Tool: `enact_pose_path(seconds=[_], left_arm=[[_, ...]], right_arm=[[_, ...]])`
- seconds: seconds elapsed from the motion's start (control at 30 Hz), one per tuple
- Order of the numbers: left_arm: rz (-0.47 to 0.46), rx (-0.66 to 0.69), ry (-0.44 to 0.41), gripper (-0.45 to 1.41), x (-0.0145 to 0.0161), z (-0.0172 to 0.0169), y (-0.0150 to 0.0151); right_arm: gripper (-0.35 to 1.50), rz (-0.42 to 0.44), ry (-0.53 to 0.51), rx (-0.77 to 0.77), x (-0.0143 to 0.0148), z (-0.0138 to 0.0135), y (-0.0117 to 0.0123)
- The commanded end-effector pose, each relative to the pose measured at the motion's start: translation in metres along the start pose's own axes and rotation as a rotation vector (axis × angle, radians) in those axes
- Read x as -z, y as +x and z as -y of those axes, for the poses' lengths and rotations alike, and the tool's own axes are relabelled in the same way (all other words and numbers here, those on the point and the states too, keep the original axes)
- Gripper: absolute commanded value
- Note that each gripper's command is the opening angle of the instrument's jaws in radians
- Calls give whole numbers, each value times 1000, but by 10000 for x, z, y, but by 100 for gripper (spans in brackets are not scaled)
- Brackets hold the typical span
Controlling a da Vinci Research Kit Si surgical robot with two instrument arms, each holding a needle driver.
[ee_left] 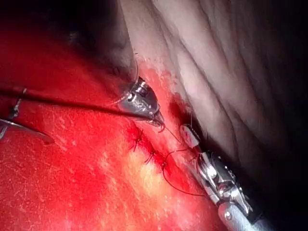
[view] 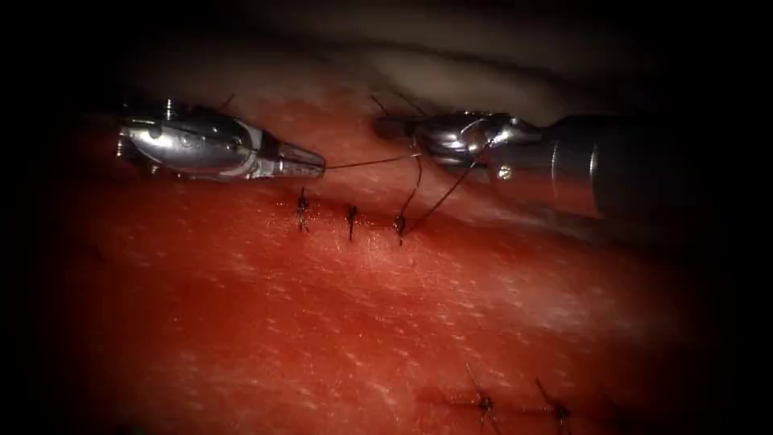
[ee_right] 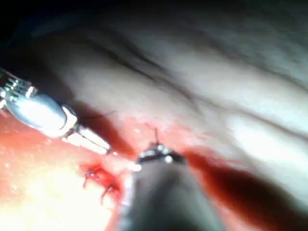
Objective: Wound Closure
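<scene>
Red, wet pork-belly tissue [view: 338,322] is seen across the field, with a paler fold behind it. At left, the silver left needle driver [view: 310,163] is lying almost level, its jaws clenched on the thin dark thread [view: 370,162], which is stretched taut rightward. Below it, the cut [view: 354,217] is crossed by three dark knotted stitches [view: 303,209]; from the rightmost one, two strands are led up to the right. There the dark-shafted right needle driver [view: 394,127] is pointed leftward, thread draped over its jaws; whether these are closed cannot be told. A curved needle can be made out at the left edge of the left wrist view. Knot-tying at the third stitch is judged to be in hand; even, opposed tension would be called for next. The thread's long axis is laid nearly horizontal between the tools.
</scene>
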Motion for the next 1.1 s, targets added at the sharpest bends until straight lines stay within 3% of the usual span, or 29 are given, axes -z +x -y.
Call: enact_pose_path(seconds=[0.03,0.43,0.73,1.1], left_arm=[[13,4,10,-35,-9,14,-9],[38,47,64,-35,2,108,-34],[31,101,101,-35,42,169,-1],[12,120,147,-35,91,221,23]], right_arm=[[-35,-16,25,1,10,11,-4],[-35,-19,116,48,39,28,-52],[-35,-2,183,112,64,38,-100],[-35,-19,209,190,80,45,-117]])
